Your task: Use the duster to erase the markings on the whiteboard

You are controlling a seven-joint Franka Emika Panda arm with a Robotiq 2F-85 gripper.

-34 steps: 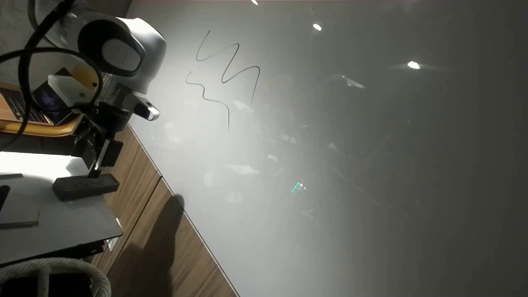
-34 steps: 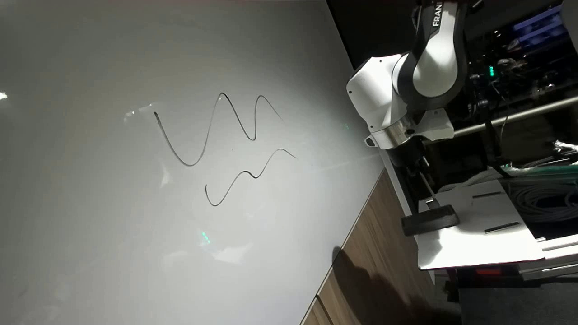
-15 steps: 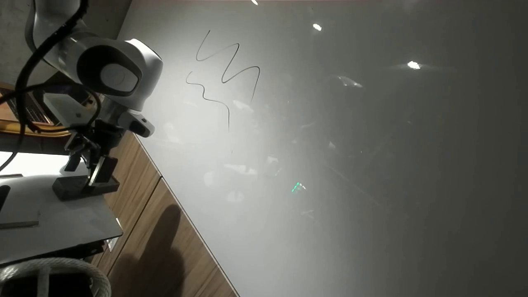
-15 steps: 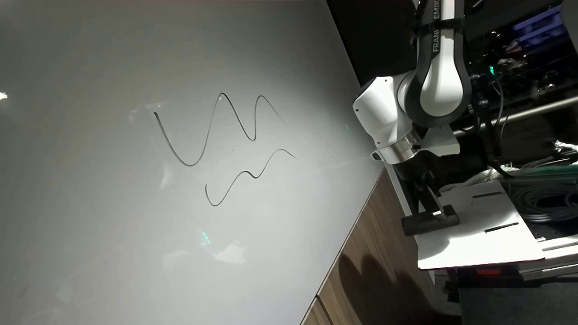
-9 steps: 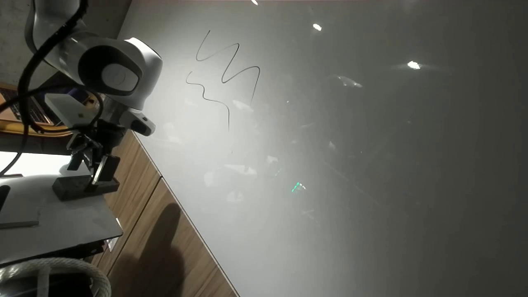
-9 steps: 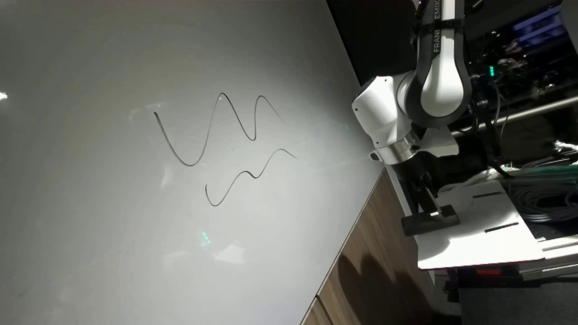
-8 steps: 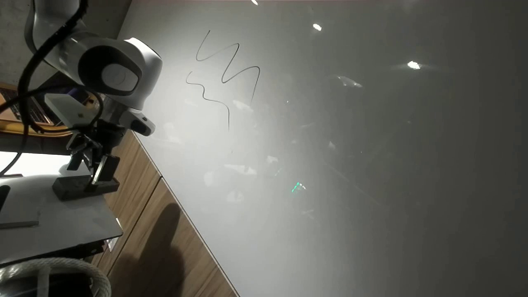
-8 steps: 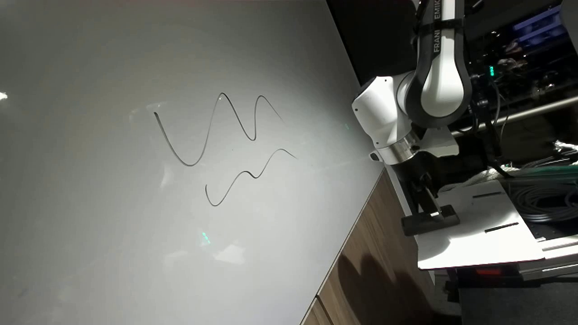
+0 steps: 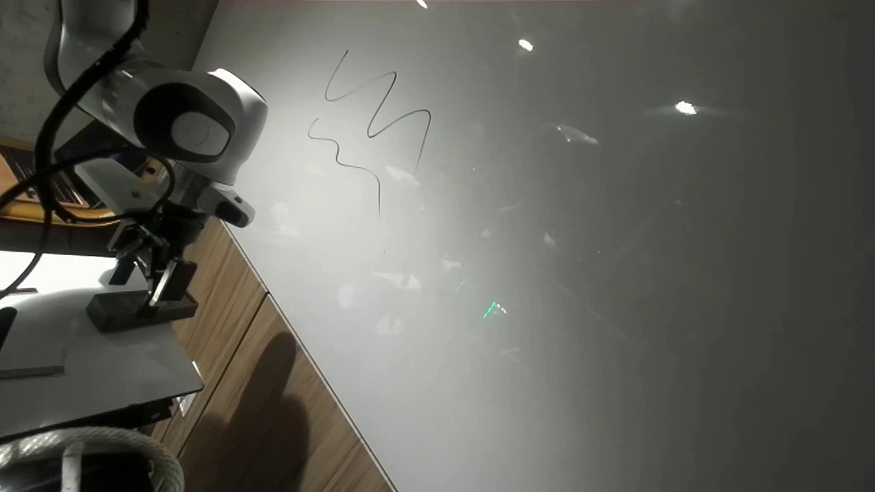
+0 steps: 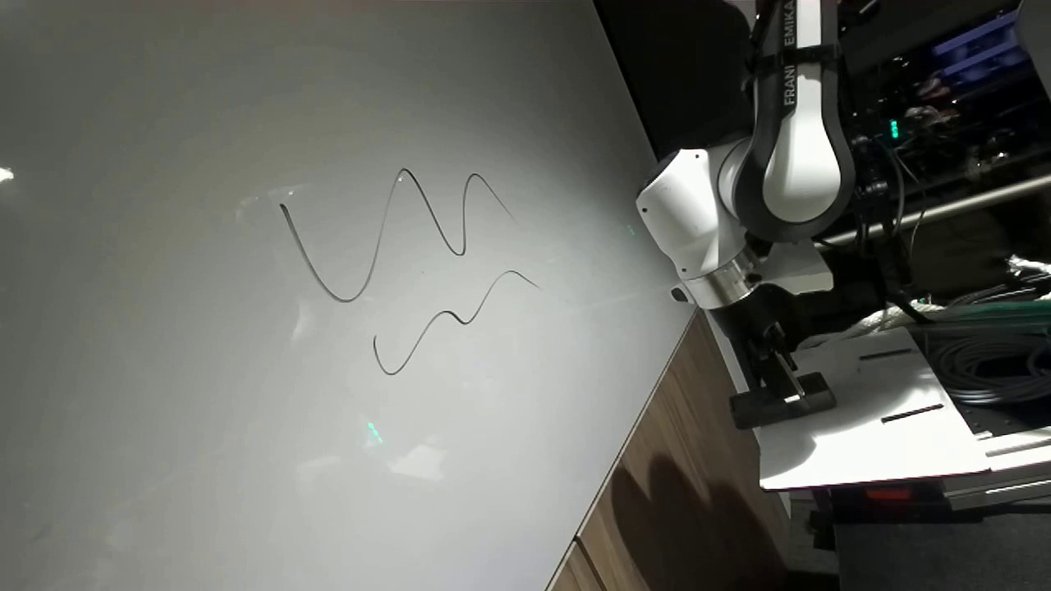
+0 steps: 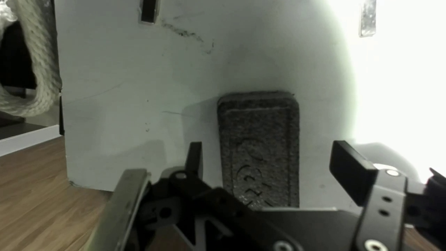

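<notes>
The duster point(image 11: 259, 139), a dark grey oblong block, lies flat on a small white table point(image 11: 115, 139). My gripper point(image 11: 271, 162) stands open over it in the wrist view, one finger on each long side. A strip of table shows between the duster and each of the finger pads point(image 11: 352, 170), so neither touches it. The duster's near end is hidden behind the gripper. Both exterior views show the fingers low at the duster point(image 9: 113, 312). On the large grey-white whiteboard point(image 9: 581, 273) are two thin dark wavy markings point(image 10: 433, 211), well away from the gripper.
Wood panelling point(image 9: 232, 301) runs along the board's edge beside the table. A white rope-wrapped frame point(image 9: 102, 437) stands near the table. Slots point(image 10: 911, 413) mark the table top. A black cable point(image 9: 51, 130) loops by the arm, and coiled cables point(image 10: 993, 361) lie behind the table.
Over the last couple of seconds my gripper has come down from above the duster to around it. Since half a second ago the arm has shifted only slightly. The duster and markings are unchanged.
</notes>
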